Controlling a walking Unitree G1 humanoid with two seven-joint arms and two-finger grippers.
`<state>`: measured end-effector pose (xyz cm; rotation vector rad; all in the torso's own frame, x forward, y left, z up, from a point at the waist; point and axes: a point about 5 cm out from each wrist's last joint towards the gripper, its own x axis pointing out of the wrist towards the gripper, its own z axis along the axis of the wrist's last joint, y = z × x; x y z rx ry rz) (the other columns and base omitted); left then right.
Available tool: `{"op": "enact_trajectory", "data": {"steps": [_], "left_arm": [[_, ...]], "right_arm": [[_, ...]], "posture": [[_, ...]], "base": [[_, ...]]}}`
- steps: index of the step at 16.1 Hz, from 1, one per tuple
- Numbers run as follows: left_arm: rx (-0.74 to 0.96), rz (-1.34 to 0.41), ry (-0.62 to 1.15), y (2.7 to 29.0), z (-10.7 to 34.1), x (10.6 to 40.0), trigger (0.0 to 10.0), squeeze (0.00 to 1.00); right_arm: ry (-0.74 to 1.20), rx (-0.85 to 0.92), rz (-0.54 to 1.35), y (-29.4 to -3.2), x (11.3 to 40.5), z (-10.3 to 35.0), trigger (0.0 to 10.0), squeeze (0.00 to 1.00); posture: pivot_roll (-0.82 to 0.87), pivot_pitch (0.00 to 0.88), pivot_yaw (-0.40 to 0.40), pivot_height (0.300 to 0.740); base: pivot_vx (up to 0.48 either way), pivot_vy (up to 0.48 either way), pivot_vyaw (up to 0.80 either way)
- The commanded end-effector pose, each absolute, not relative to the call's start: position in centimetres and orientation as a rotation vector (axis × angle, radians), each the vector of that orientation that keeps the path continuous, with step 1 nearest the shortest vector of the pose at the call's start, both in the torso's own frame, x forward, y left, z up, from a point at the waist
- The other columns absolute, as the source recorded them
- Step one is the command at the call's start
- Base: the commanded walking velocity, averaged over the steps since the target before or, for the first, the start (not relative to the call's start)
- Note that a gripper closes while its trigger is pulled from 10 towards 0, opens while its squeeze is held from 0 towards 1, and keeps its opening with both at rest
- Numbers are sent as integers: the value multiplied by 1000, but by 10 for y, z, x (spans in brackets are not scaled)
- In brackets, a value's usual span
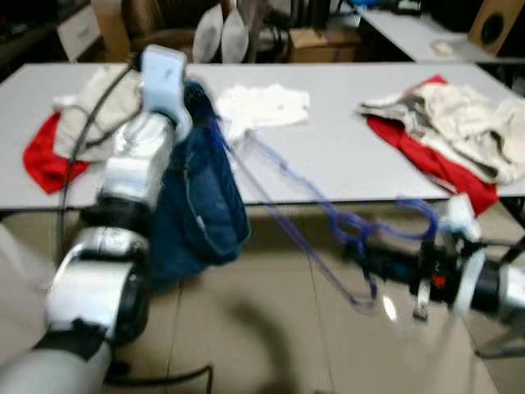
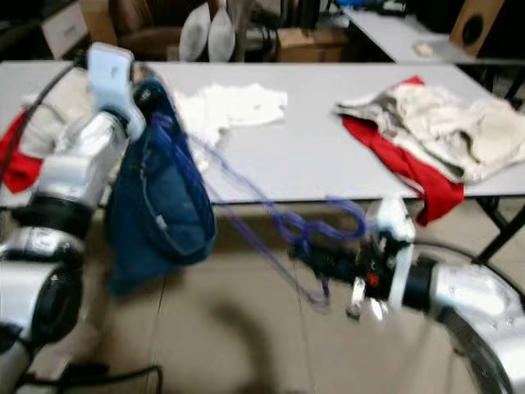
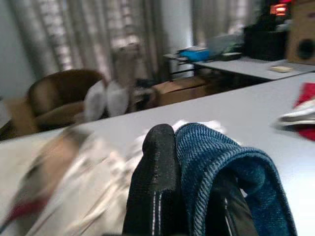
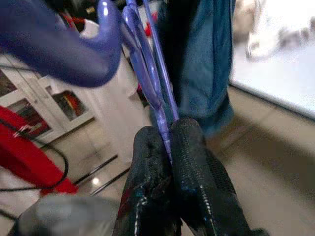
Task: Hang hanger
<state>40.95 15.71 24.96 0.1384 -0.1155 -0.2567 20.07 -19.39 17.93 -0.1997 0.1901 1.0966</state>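
Right fingers [image 4: 170,147] pinch the blue hanger [image 1: 328,215]; left fingers [image 3: 152,172] clamp the denim garment [image 1: 197,197]

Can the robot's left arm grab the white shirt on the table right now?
Probably not yet. The left gripper is shut on the blue garment, so its fingers are busy. The white shirt lies close behind it on the table, with nothing between.

- My left gripper [image 3: 189,196] is raised at the table edge, silver arm bent upward, black fingers pinched onto the dark blue denim garment [image 1: 197,197].
- My right gripper [image 4: 170,147] reaches leftward, low, fingers clamped on the thin blue plastic hanger [image 1: 361,226].
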Motion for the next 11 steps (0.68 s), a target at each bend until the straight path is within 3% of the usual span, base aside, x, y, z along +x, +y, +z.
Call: {"op": "enact_trajectory", "data": {"steps": [1,6,9,11], "left_arm": [[146,-272,-222,163,284,413,10000,0],[140,-367,-285,155,310,415,10000,0],[120,-531,-339,128,321,410,10000,0],[109,-629,-381,109,325,402,10000,0]], "right_arm": [[246,-233,1159,-189,195,175,10000,0],[395,-331,1144,-195,194,154,10000,0],[368,-364,1047,-186,214,147,10000,0],[333,-339,1094,-170,218,147,10000,0]], "posture": [[-105,0,24,740],[-98,0,20,740],[-103,0,23,740],[-102,0,19,740]], "base": [[352,0,0],[349,0,0],[351,0,0],[351,0,0]]}}
